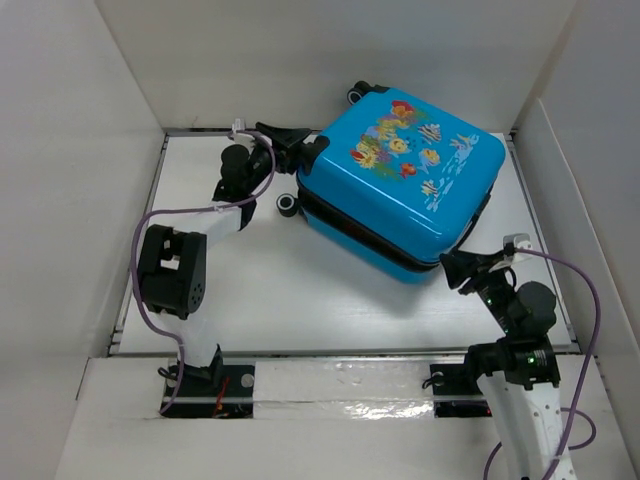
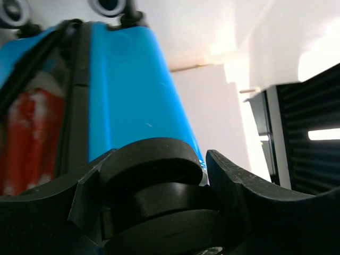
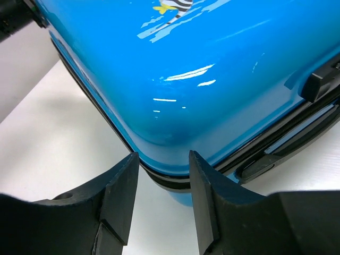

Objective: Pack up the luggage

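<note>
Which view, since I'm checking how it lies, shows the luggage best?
Top external: the whole luggage shows, printed shell up. Left wrist shows only a blue side and wheels; right wrist only one blue corner and its black seam.

the top view is evenly bright, lit from above, with the white walls and table close to washed out. the luggage throws a soft, faint shadow along its lower left edge. a glossy tape strip at bottom centre shows patchy glare. this view is sharp throughout. in the left wrist view the upper right is blown out to white and a bright bar glows at the right edge. the left fingers sit dark along the bottom, and the luggage is blurred, its red patch at left a smear. in the right wrist view white glare streaks cross the shell at centre, and the right fingers are dark and slightly soft.
</note>
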Controlling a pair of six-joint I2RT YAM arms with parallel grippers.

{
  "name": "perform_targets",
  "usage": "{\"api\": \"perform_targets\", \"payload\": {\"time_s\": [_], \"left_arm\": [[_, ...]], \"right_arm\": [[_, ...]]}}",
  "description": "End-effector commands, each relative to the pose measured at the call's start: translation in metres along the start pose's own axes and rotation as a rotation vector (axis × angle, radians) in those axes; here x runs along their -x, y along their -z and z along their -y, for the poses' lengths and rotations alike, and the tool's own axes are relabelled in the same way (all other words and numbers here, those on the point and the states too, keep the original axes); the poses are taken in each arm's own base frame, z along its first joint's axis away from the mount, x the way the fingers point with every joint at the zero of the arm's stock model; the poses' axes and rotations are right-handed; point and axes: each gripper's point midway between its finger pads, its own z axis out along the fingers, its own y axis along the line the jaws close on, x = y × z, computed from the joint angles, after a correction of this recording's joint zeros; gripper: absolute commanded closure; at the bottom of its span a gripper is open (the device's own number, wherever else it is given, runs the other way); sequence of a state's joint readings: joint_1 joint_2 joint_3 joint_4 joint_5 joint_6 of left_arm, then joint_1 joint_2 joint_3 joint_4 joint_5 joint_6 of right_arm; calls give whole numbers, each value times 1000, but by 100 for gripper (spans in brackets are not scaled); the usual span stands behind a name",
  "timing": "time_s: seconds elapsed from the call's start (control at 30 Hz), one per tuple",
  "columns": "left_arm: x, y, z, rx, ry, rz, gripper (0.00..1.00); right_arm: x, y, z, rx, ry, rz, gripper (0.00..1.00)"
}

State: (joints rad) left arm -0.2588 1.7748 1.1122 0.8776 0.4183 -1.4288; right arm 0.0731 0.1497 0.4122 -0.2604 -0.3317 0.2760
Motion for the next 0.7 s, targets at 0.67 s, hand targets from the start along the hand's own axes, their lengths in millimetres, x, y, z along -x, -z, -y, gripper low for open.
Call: {"api": "perform_targets", "payload": {"time_s": [0.67], "left_arm": [[-11,10,-15,-117,-26,-43,67]], "right_arm": [[28,-2,14,-114,-46,70,42]]}}
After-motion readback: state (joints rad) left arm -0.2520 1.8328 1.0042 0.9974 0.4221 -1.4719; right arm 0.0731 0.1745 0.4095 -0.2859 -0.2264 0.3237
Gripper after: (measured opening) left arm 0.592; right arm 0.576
